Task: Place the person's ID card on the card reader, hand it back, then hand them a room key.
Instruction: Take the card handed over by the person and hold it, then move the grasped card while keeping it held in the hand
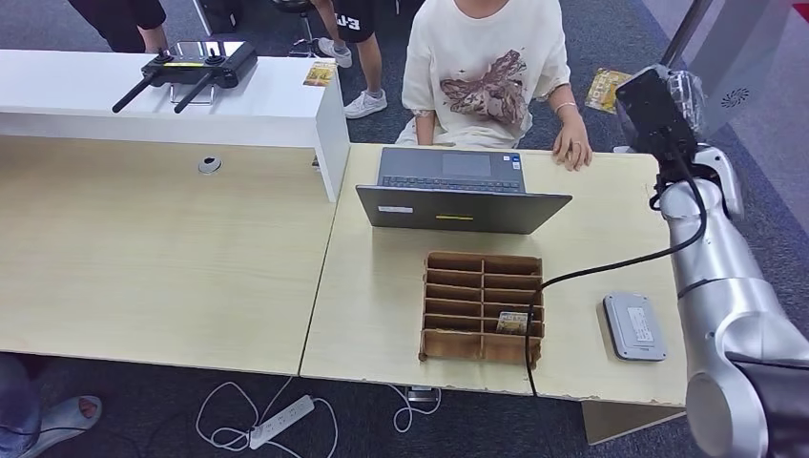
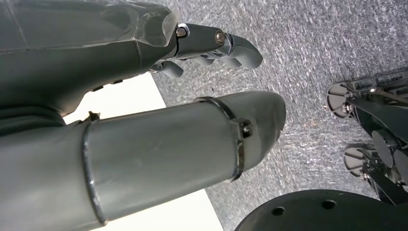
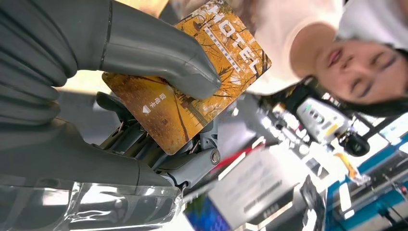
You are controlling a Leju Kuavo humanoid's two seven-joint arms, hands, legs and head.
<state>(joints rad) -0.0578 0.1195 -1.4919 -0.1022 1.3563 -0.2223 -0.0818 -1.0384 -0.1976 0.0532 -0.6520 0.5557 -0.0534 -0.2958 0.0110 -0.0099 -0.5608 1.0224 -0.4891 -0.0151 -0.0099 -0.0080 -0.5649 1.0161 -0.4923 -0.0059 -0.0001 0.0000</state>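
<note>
Right hand [image 3: 144, 96]: thumb presses a room key [image 3: 192, 82], an orange card printed MOTEL, against the darker fingers [image 3: 192, 163] under it. Roughly half the card sticks out past the thumb, so the pinch looks firm. In the head view the right arm is raised at the far right edge of the desk [image 1: 382, 315], beside the person [image 1: 487, 67]; their hand [image 1: 572, 148] lies flat on the desk near the laptop [image 1: 458, 191].

Looks like the last step, the key handover. Doing it well: hold the pinch, present the free end toward their hand, release only once they grip it. Risk: opening early drops the card.

Left hand [image 2: 211, 48]: hangs over the carpet, fingers open, nothing in them.

Card reader [image 1: 633, 325] sits on the desk just right of the cardboard tray [image 1: 482, 305].
</note>
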